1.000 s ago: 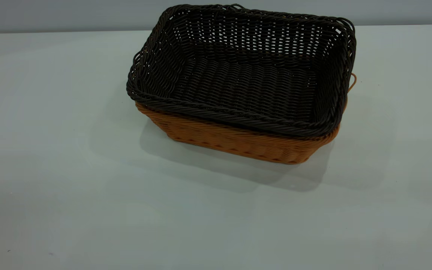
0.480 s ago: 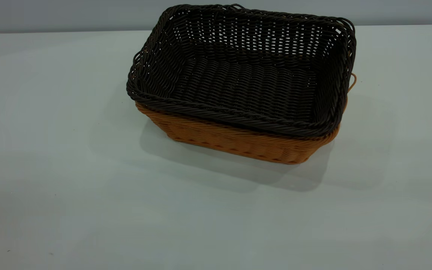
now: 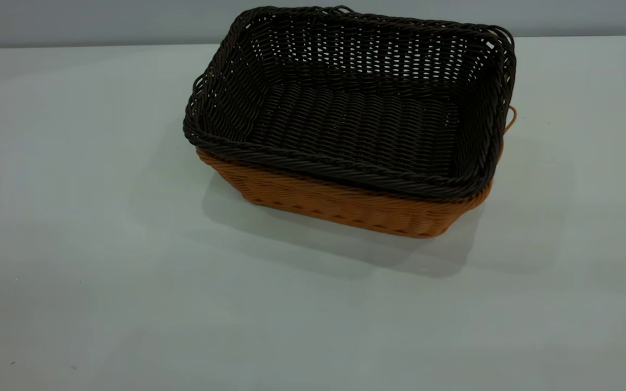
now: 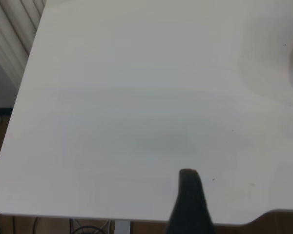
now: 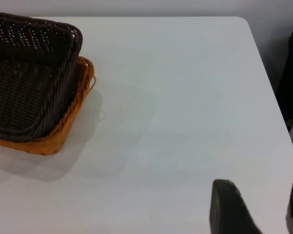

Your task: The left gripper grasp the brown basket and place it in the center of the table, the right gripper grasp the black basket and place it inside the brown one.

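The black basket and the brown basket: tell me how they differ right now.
Colour: the black basket is very dark brown-black, the brown basket orange-tan.
Position: the black basket sits nested inside the brown basket, which rests on the table.
Visibility: the black basket shows its whole interior, while the brown basket shows only its outer wall, rim edge and a small loop at one end.
Both are rectangular woven trays with braided rims, and neither is held.

The black basket (image 3: 356, 114) sits nested inside the brown basket (image 3: 345, 203), the pair standing on the table (image 3: 101, 260) toward its far edge, a little right of the middle. A small loop (image 3: 510, 119) juts from the lower basket's right end.
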Controlling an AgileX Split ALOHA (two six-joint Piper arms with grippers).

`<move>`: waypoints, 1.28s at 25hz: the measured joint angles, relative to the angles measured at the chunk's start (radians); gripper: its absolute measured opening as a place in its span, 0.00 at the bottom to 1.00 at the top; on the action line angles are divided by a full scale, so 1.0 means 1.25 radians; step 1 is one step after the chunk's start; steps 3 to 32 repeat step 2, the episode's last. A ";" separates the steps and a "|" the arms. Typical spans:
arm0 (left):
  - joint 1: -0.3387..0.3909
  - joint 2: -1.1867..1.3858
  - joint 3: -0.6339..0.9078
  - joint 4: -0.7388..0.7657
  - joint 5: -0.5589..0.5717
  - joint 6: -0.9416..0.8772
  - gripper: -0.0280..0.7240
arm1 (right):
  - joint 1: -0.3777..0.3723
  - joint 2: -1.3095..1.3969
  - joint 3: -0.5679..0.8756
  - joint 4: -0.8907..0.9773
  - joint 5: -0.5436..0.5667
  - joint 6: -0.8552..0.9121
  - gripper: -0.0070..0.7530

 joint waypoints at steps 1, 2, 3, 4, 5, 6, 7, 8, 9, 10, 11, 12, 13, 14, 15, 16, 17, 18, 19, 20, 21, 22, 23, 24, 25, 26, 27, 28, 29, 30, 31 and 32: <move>0.000 0.000 0.000 0.000 0.000 0.000 0.72 | 0.000 0.000 0.000 0.000 0.000 0.000 0.32; 0.000 0.000 0.000 0.000 0.000 0.000 0.72 | 0.000 0.000 0.000 0.000 0.000 0.000 0.32; 0.000 0.000 0.000 0.000 0.000 0.000 0.72 | 0.000 0.000 0.000 0.000 0.000 0.000 0.32; 0.000 0.000 0.000 0.000 0.000 0.000 0.72 | 0.000 0.000 0.000 0.000 0.000 0.000 0.32; 0.000 0.000 0.000 0.000 0.000 0.000 0.72 | 0.000 0.000 0.000 0.000 0.000 0.000 0.32; 0.000 0.000 0.000 0.000 0.000 0.000 0.72 | 0.000 0.000 0.000 0.000 0.000 0.000 0.32; 0.000 0.000 0.000 0.000 0.000 0.000 0.72 | 0.000 0.000 0.000 0.000 0.000 0.000 0.32; 0.000 0.000 0.000 0.000 0.000 0.000 0.72 | 0.000 0.000 0.000 0.000 0.000 0.000 0.32; 0.000 0.000 0.000 0.000 0.000 0.000 0.72 | 0.000 0.000 0.000 0.000 0.000 0.000 0.32; 0.000 0.000 0.000 0.000 0.000 0.000 0.72 | 0.000 0.000 0.000 0.000 0.000 0.000 0.32; 0.000 0.000 0.000 0.000 0.000 0.000 0.72 | 0.000 0.000 0.000 0.000 0.000 0.000 0.32; 0.000 0.000 0.000 0.000 0.000 0.000 0.72 | 0.000 0.000 0.000 0.000 0.000 0.000 0.32; 0.000 0.000 0.000 0.000 0.000 0.000 0.72 | 0.000 0.000 0.000 0.000 0.000 0.000 0.32; 0.000 0.000 0.000 0.000 0.000 0.000 0.72 | 0.000 0.000 0.000 0.000 0.000 0.000 0.32; 0.000 0.000 0.000 0.000 0.000 0.000 0.72 | 0.000 0.000 0.000 0.000 0.000 0.000 0.32; 0.000 0.000 0.000 0.000 0.000 0.000 0.72 | 0.000 0.000 0.000 0.000 0.000 0.000 0.32; 0.000 0.000 0.000 0.000 0.000 0.000 0.72 | 0.000 0.000 0.000 0.000 0.000 0.000 0.32; 0.000 0.000 0.000 0.000 0.000 0.000 0.72 | 0.000 0.000 0.000 0.000 0.000 0.000 0.32; 0.000 0.000 0.000 0.000 0.000 0.000 0.72 | 0.000 0.000 0.000 0.000 0.000 0.000 0.32; 0.000 0.000 0.000 0.000 0.000 0.000 0.72 | 0.000 0.000 0.000 0.000 0.000 0.000 0.32; 0.000 0.000 0.000 0.000 0.000 0.000 0.72 | 0.000 0.000 0.000 0.000 0.000 0.000 0.32; 0.000 0.000 0.000 0.000 0.000 0.000 0.72 | 0.000 0.000 0.000 0.000 0.000 0.000 0.32; 0.000 0.000 0.000 0.000 0.000 0.000 0.72 | 0.000 0.000 0.000 0.000 0.000 0.000 0.32; 0.000 0.000 0.000 0.000 0.000 0.000 0.72 | 0.000 0.000 0.000 0.000 0.000 0.000 0.32; 0.000 0.000 0.000 0.000 0.000 0.000 0.72 | 0.000 0.000 0.000 0.000 0.000 0.000 0.32; 0.000 0.000 0.000 0.000 0.000 0.000 0.72 | 0.000 0.000 0.000 0.000 0.000 0.000 0.32; 0.000 0.000 0.000 0.000 0.000 0.000 0.72 | 0.000 0.000 0.000 0.000 0.000 0.000 0.32; 0.000 0.000 0.000 0.000 0.000 0.000 0.72 | 0.000 0.000 0.000 0.000 0.000 0.000 0.32; 0.000 0.000 0.000 0.000 0.000 0.000 0.72 | 0.000 0.000 0.000 0.000 0.000 0.000 0.32; 0.000 0.000 0.000 0.000 0.000 0.000 0.72 | 0.000 0.000 0.000 0.000 0.000 0.000 0.32; 0.000 0.000 0.000 0.000 0.000 0.000 0.72 | 0.000 0.000 0.000 0.000 0.000 0.000 0.32; 0.000 0.000 0.000 0.000 0.000 0.000 0.72 | 0.000 0.000 0.000 0.000 0.000 0.000 0.32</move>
